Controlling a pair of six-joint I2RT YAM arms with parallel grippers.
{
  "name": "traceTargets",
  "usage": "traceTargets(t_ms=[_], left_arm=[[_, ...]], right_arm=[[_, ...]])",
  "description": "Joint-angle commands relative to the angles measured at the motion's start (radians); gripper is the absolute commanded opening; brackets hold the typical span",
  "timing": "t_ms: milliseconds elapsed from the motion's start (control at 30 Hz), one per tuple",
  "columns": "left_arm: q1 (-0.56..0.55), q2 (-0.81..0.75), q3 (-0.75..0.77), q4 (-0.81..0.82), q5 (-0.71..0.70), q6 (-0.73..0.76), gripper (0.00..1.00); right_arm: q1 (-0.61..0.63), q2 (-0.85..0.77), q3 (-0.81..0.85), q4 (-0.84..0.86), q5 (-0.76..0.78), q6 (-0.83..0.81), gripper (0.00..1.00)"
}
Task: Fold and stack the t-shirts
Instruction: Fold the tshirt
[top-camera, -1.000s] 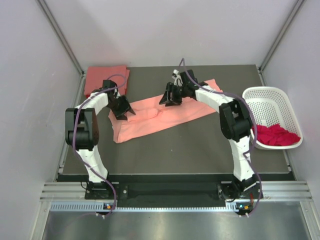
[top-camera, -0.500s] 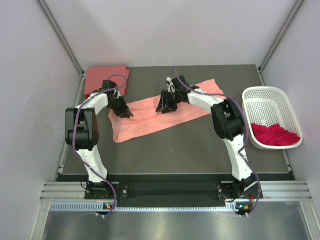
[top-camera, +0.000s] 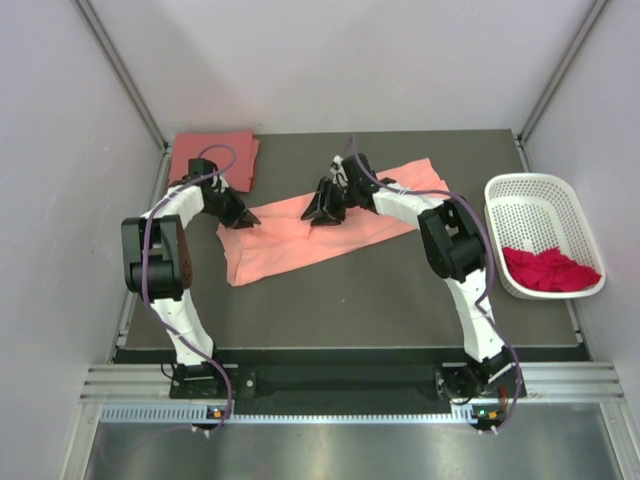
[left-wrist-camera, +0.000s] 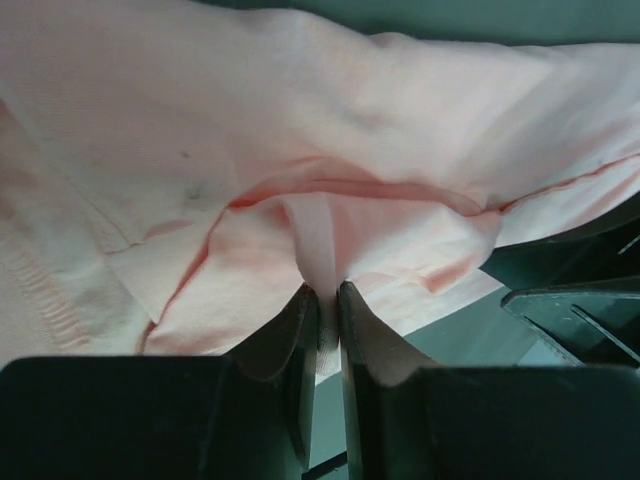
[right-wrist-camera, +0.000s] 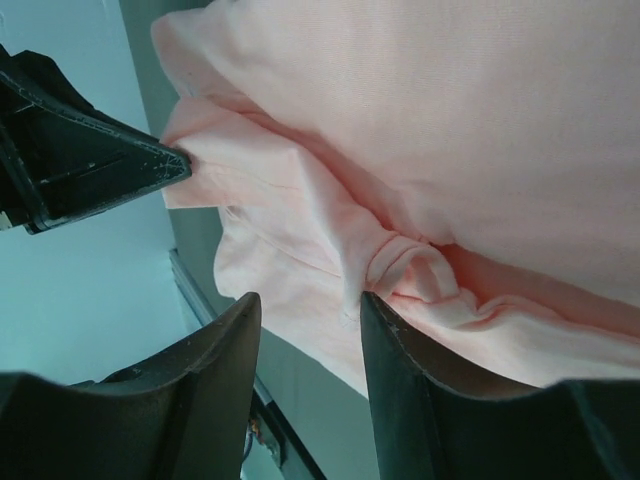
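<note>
We see the left arm (top-camera: 183, 320) and right arm (top-camera: 478, 320) built alike, white links between bulky black joints, a purple cable (top-camera: 213, 150) looped along each, black bases (top-camera: 190, 372) at the near edge of the table (top-camera: 350, 300), and the left gripper (top-camera: 250, 222) and right gripper (top-camera: 312, 215) all black with flat tapered fingers (right-wrist-camera: 210, 390).

The salmon-pink t-shirt (top-camera: 290, 250) is plain and pale, the folded t-shirt (top-camera: 210, 158) a deeper coral-red. The third t-shirt (top-camera: 548, 270) is magenta-red, the perforated basket (top-camera: 540, 200) white, the table (top-camera: 380, 290) dark grey.
</note>
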Motion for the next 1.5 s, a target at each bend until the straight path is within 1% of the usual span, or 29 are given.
traceTargets(t_ms=[0,100,233,300,467,833,1033,1200,1333,1467], left_arm=[[0.0,0.006,0.044,0.086,0.094,-0.042,0.2],[-0.001,0.035,0.054,0.101,0.131,-0.054,0.22],[0.0,0.05,0.058,0.103,0.131,-0.056,0.24],[0.0,0.047,0.059,0.1,0.125,-0.051,0.27],[0.0,0.038,0.065,0.072,0.093,-0.019,0.27],[0.0,0.029,0.058,0.049,0.078,-0.004,0.26],[0.002,0.016,0.041,0.057,0.071,-0.008,0.26],[0.002,0.01,0.03,0.062,0.073,-0.014,0.26],[0.0,0.006,0.028,0.065,0.073,-0.019,0.26],[0.002,0.004,0.021,0.069,0.074,-0.022,0.25]], right_arm=[[0.006,0.002,0.021,0.061,-0.004,0.043,0.45],[-0.008,-0.021,0.007,0.054,0.009,0.033,0.45],[-0.014,-0.032,0.027,-0.014,0.035,-0.022,0.45],[-0.013,-0.037,0.016,-0.021,0.036,-0.027,0.46],[-0.008,-0.08,-0.07,0.0,0.065,-0.035,0.48],[0.038,-0.052,-0.054,0.008,0.067,-0.047,0.48],[0.041,-0.014,-0.002,0.011,0.056,-0.026,0.46],[0.044,0.018,0.03,0.049,0.032,0.039,0.41],[0.04,0.025,0.032,0.064,0.032,0.072,0.41],[0.035,0.038,0.045,0.048,0.033,0.066,0.41]])
